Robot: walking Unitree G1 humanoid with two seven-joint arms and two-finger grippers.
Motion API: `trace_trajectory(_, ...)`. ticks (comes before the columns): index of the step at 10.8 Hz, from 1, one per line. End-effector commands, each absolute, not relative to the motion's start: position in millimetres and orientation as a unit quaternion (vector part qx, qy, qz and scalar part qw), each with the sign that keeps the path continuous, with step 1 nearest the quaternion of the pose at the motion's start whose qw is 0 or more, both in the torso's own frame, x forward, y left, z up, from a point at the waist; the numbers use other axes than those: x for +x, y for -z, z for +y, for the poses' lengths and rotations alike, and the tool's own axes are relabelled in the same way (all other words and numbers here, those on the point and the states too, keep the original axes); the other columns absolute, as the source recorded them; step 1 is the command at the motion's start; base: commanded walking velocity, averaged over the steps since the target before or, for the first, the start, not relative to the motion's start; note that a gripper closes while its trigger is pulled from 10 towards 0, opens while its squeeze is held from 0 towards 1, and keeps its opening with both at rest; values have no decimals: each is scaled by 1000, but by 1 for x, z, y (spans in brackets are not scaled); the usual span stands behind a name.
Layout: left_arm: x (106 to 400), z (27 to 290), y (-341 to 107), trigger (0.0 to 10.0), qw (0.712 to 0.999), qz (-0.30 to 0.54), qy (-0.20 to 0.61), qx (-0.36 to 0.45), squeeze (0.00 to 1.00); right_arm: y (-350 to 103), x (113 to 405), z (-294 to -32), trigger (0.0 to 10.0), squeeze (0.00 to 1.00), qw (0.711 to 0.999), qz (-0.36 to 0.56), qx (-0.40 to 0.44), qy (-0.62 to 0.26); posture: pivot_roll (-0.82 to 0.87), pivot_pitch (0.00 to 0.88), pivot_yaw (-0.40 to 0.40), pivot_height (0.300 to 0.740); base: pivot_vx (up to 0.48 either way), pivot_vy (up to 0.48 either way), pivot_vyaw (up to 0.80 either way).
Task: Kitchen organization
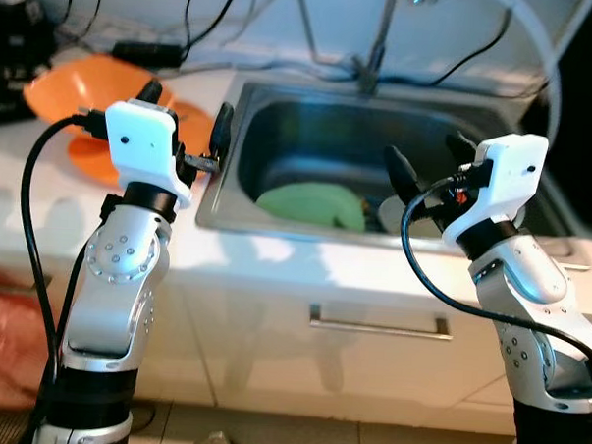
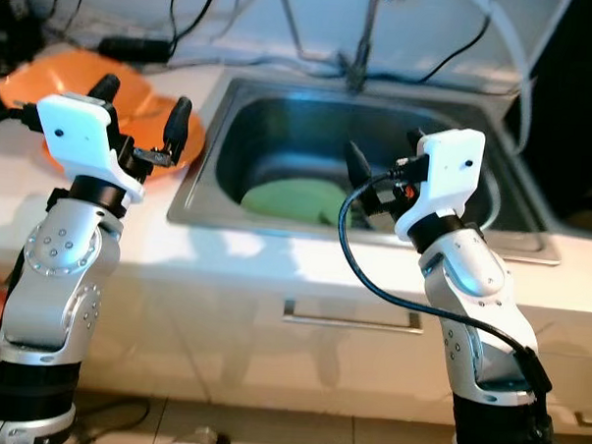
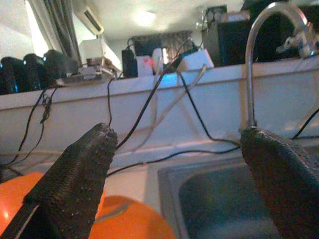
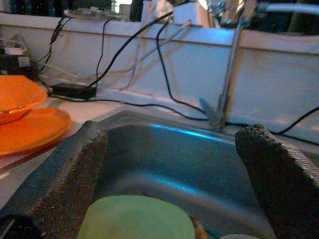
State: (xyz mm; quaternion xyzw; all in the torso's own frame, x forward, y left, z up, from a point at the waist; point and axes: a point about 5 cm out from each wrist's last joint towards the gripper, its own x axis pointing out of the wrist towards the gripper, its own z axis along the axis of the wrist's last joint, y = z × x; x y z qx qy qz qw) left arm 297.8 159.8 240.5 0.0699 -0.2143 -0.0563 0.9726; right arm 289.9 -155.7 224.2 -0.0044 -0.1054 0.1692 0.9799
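A steel sink (image 1: 310, 134) is set into the white counter before me. A green plate (image 1: 312, 203) lies in its basin, and a pale dish (image 1: 395, 215) shows beside it. On the counter to the left stand an orange bowl (image 1: 81, 85) and an orange plate (image 1: 90, 160). My left gripper (image 1: 188, 109) hovers open over the counter by the sink's left rim, holding nothing. My right gripper (image 1: 429, 154) hangs open above the sink's right part, also holding nothing. The right wrist view looks level across the sink, with the green plate (image 4: 134, 219) low between the fingers (image 4: 60, 184).
A faucet (image 1: 372, 58) rises behind the sink. Black cables and a power brick (image 1: 146, 50) run along the back wall. A dark appliance (image 1: 13, 52) stands at the far left. Below is a drawer handle (image 1: 380, 326), and a pinkish bag (image 1: 1, 337) lies on the floor.
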Motion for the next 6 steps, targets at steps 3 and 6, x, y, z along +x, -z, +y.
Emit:
trace_trajectory(3, 297, 168, -251, 10000, 972, -222, 36, 70, 0, -225, 292, -155, 10000, 788, 979, -111, -3, -169, 130, 9, -15, 740, 254, 0, 0)
trace_trajectory(6, 296, 166, -251, 10000, 973, -217, 34, 64, 0, -223, 292, -153, 10000, 792, 980, -109, -2, -169, 131, 14, -15, 740, 0, 0, 0)
